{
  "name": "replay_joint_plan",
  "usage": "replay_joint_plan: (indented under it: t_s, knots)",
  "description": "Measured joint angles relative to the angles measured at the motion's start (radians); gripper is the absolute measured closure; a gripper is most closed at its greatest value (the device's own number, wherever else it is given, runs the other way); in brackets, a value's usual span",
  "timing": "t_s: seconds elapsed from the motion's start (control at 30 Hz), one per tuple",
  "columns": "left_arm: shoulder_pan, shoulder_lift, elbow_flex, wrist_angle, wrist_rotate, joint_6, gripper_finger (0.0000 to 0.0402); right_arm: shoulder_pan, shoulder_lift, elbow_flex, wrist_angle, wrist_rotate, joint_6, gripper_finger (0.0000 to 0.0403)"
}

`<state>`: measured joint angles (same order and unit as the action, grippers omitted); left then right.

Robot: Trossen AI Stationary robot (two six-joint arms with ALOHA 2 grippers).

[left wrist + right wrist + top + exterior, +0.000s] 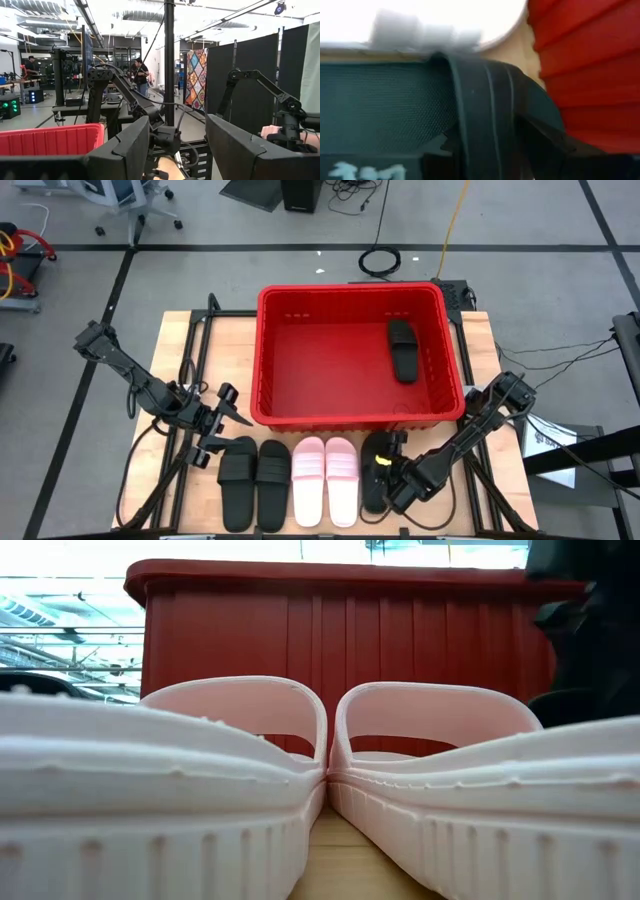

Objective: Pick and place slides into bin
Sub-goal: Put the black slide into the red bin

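With the right gripper (385,476) at it, a black slide (375,462) lies beside the bin (355,418).

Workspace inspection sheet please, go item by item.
Surface: light wooden table.
Job's things: large red plastic bin holds one black slide; two black slides, two light pink slides and one more black slide lie in a row in front of it.
Clutter: nothing seen.
Grippers: left gripper open, empty, beside the bin; right gripper at the rightmost black slide.
Cables: coiled cable on the floor.
Surroundings: people stand beyond the table.
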<state>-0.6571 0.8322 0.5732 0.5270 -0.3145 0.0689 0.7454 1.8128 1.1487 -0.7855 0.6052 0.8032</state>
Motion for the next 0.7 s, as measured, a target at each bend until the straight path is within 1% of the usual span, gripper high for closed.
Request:
replay_joint_plan:
  t_s: [0.17, 0.27, 0.37, 0.63, 0.7]
  knots:
    - [0.000, 0.000, 0.000, 0.000, 0.000, 0.000, 0.0199, -0.011, 0.000, -0.018, 0.018, -0.001, 0.035, 0.0251]
    - [0.000, 0.000, 0.000, 0.000, 0.000, 0.000, 0.0199, -0.013, 0.000, -0.019, 0.030, -0.002, 0.033, 0.0265]
    - [0.000, 0.000, 0.000, -0.001, 0.000, 0.000, 0.0199, -0.014, 0.000, -0.020, 0.041, -0.003, 0.026, 0.0289]
    - [0.000, 0.000, 0.000, -0.001, 0.000, 0.000, 0.0199, -0.014, 0.001, -0.020, 0.050, -0.003, 0.022, 0.0376]
    - [0.000, 0.000, 0.000, -0.001, 0.000, 0.000, 0.0199, -0.014, 0.001, -0.020, 0.053, -0.003, 0.022, 0.0393]
